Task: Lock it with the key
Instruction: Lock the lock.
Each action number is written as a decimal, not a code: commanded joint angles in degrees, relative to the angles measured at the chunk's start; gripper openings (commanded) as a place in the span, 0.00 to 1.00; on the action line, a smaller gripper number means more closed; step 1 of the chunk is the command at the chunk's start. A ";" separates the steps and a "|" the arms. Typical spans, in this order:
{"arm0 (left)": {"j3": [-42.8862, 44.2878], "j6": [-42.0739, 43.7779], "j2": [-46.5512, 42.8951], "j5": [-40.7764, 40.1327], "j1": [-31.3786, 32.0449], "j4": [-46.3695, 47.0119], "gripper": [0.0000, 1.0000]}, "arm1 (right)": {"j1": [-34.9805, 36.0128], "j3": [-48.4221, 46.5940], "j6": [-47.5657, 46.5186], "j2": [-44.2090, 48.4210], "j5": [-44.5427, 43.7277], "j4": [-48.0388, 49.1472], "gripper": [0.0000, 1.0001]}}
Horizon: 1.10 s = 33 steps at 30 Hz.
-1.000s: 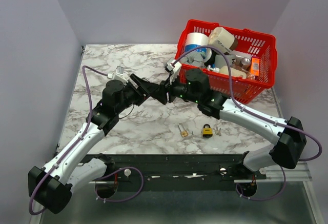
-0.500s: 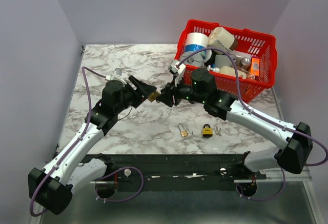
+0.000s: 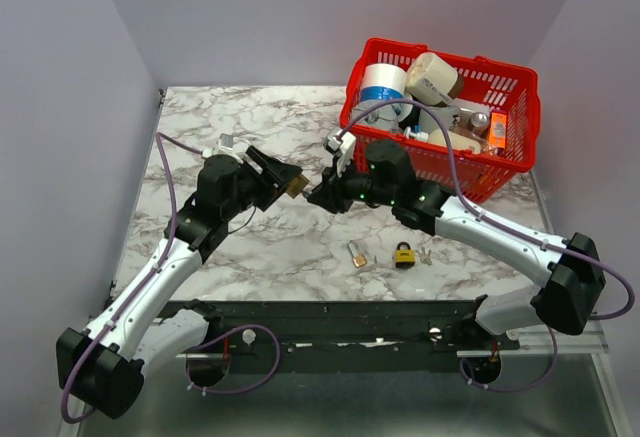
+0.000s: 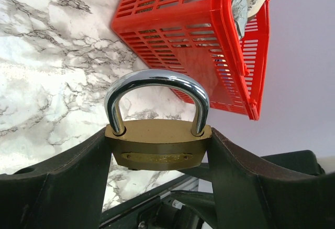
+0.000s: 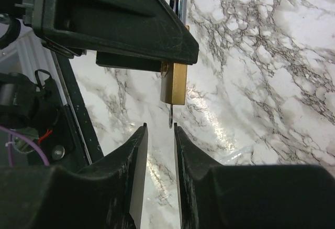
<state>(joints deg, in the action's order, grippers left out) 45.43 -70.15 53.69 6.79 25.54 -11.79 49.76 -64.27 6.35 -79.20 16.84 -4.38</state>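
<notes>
Red basket (image 3: 505, 162), far right of marbled bench (image 3: 220, 117), packed with tape roll (image 3: 381, 82) and assorted containers.

padlock (image 4: 158, 144) sides hidden by jaws

Left arm (image 3: 150, 287): white links, black joints you see | right arm (image 3: 500, 232): same, green lights | purple cables (image 3: 172, 182) | black fingers (image 5: 133, 155)

This looks like a robotics lab test cell. Plain lilac-grey partition walls (image 3: 60, 107) close in a marble-patterned tabletop (image 3: 290, 247), two cabled arms are bolted to a black metal rail (image 3: 330, 332) along the frame's bottom, and a red basket (image 3: 505, 172) of assorted props sits upper right.
</notes>
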 commanded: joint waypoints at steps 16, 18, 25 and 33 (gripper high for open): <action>3.26 -4.73 0.27 3.41 -0.49 4.41 0.11 | -0.45 -3.58 0.51 -4.91 0.73 3.50 0.24; 3.35 -5.00 0.19 3.41 -0.49 4.41 0.11 | -0.45 -3.41 0.51 -5.26 1.00 3.77 0.23; 3.70 -5.17 0.36 3.15 -0.75 4.41 0.11 | -0.54 -2.88 0.59 -4.91 1.53 3.77 0.16; 3.79 -5.52 0.45 2.71 -1.54 4.50 0.08 | -0.45 -1.74 0.15 -3.95 1.26 3.42 0.01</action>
<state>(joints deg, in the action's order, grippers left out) 46.11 -73.84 54.72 8.40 24.75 -12.23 49.17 -66.22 7.01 -83.99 17.30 -2.66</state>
